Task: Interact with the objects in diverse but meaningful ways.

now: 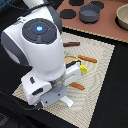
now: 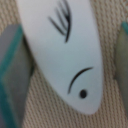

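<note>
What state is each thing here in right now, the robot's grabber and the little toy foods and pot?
End effector: open, a finger on each side of the fish, not touching it.
White fish shape: lying flat on the woven mat, not gripped.
Grey pot: upright on the brown board, looks empty.
Yellow cheese wedge: on the mat, partly hidden by the arm.
Brown sausage stick: lying flat on the mat.

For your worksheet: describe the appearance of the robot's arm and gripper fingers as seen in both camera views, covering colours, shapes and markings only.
The arm is glossy white with rounded, bulbous housings and dark grey bands at the joints. One joint cap is black with a glowing blue circular light. A white boxy gripper body sits at its end. In the wrist view, the fingers look grey with teal edging, though they are blurred.
</note>
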